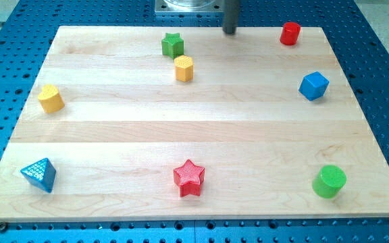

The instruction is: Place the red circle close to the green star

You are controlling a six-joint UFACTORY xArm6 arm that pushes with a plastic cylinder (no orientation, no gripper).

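Note:
The red circle stands near the board's top right corner. The green star sits near the top edge, left of the middle. My tip rests at the board's top edge between them, roughly 90 px left of the red circle and 85 px right of the green star, touching neither.
A yellow hexagon block sits just below and right of the green star. A blue cube is at the right. A yellow block is at the left, a blue triangle bottom left, a red star bottom middle, a green circle bottom right.

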